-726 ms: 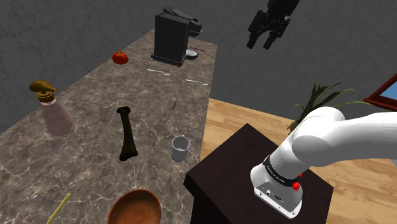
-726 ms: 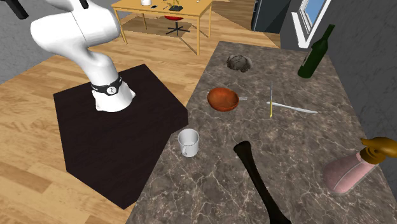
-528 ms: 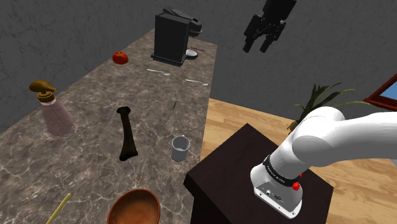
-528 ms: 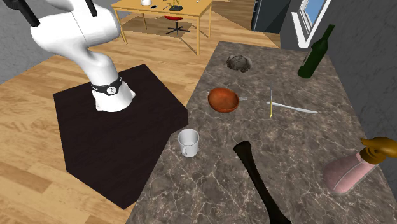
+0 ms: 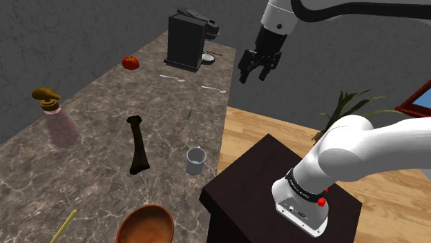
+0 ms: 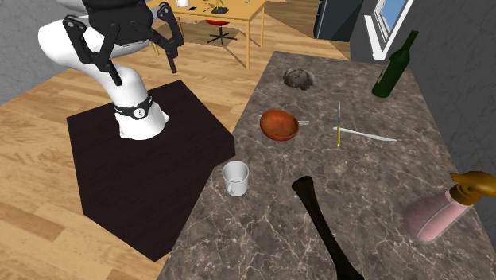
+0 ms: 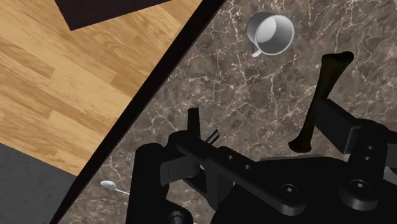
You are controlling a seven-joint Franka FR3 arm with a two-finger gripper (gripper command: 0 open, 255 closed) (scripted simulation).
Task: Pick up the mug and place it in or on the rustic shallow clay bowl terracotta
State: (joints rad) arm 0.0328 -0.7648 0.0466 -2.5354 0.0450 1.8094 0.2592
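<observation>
The mug is looked down on in all three views. In the shoulder view it is seen from beside the stand, and the bowl is nearer than the mug. In the second exterior view it is seen from the other end of the counter, so the bowl is behind the mug. In the wrist view it is seen from high above.

Home kitchen: stone worktop with coffee machine, tomato, bottle; wood floor, table, houseplant nearby.
</observation>
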